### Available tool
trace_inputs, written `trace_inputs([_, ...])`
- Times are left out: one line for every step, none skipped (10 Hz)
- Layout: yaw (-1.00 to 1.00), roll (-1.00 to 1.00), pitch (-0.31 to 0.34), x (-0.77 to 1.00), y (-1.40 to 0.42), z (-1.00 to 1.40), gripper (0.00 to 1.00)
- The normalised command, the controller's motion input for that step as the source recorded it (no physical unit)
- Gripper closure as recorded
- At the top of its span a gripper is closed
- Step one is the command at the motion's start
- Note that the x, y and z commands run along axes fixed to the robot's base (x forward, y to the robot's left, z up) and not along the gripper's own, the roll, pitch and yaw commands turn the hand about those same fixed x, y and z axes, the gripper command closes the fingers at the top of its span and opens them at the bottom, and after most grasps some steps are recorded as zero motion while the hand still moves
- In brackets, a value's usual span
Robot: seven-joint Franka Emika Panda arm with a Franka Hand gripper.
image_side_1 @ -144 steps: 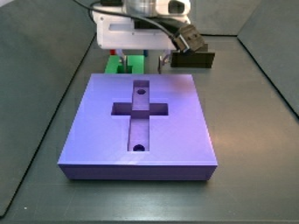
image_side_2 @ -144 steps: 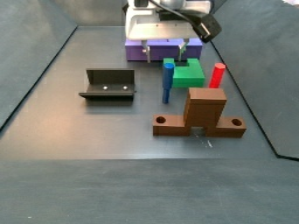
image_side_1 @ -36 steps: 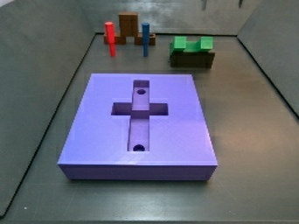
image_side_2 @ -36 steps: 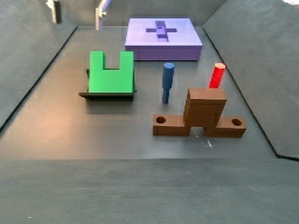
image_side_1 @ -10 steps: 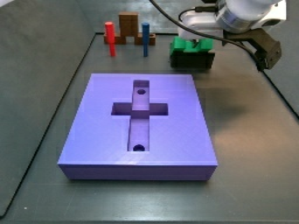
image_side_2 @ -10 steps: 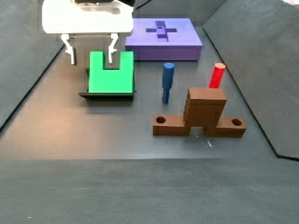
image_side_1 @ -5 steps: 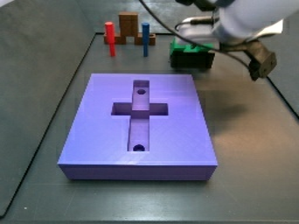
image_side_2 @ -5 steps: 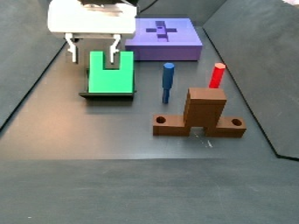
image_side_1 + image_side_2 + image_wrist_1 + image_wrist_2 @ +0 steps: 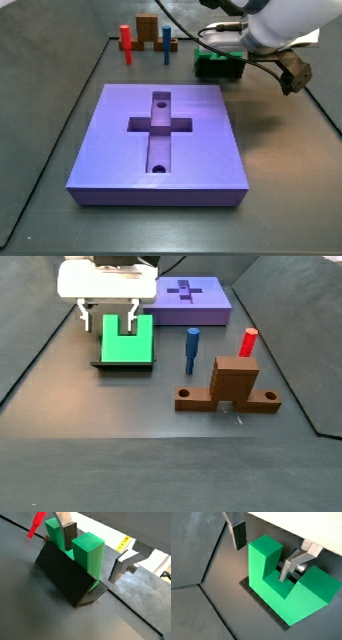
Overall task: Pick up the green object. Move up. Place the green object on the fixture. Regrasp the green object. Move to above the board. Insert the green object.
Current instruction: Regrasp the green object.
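Observation:
The green object (image 9: 127,348) is a U-shaped piece with two prongs and a notch. It rests on the dark fixture (image 9: 107,363), and both also show in a side view, the green object (image 9: 218,50) above the fixture (image 9: 218,69). My gripper (image 9: 108,318) is open and straddles one prong: one finger sits in the notch, the other outside the piece. Both wrist views show that prong between the fingers with gaps on each side, gripper (image 9: 95,552) and gripper (image 9: 266,551). The purple board (image 9: 167,140) lies apart from the fixture and shows again in a side view (image 9: 187,296).
A blue peg (image 9: 193,348), a red peg (image 9: 249,342) and an orange-brown upright block (image 9: 234,386) stand to one side of the fixture. The dark walls of the enclosure run along the floor's edges.
My gripper has moved sideways over the green object, so that its fingers now straddle one prong. The green object has gone from beside the purple board onto the fixture, which has not moved.

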Motion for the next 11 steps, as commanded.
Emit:
trace_inputs([0.00,0.00,0.000,0.00,0.00,0.00,1.00])
trace_inputs([0.00,0.00,0.000,0.00,0.00,0.00,1.00])
trace_inputs([0.00,0.00,0.000,0.00,0.00,0.00,1.00])
trace_inputs([0.00,0.00,0.000,0.00,0.00,0.00,1.00])
trace_inputs([0.00,0.00,0.000,0.00,0.00,0.00,1.00])
trace_inputs([0.00,0.00,0.000,0.00,0.00,0.00,1.00])
trace_inputs([0.00,0.00,0.000,0.00,0.00,0.00,1.00])
trace_inputs([0.00,0.00,0.000,0.00,0.00,0.00,1.00])
trace_inputs([0.00,0.00,0.000,0.00,0.00,0.00,1.00])
trace_inputs([0.00,0.00,0.000,0.00,0.00,0.00,1.00])
trace_inputs([0.00,0.00,0.000,0.00,0.00,0.00,1.00])
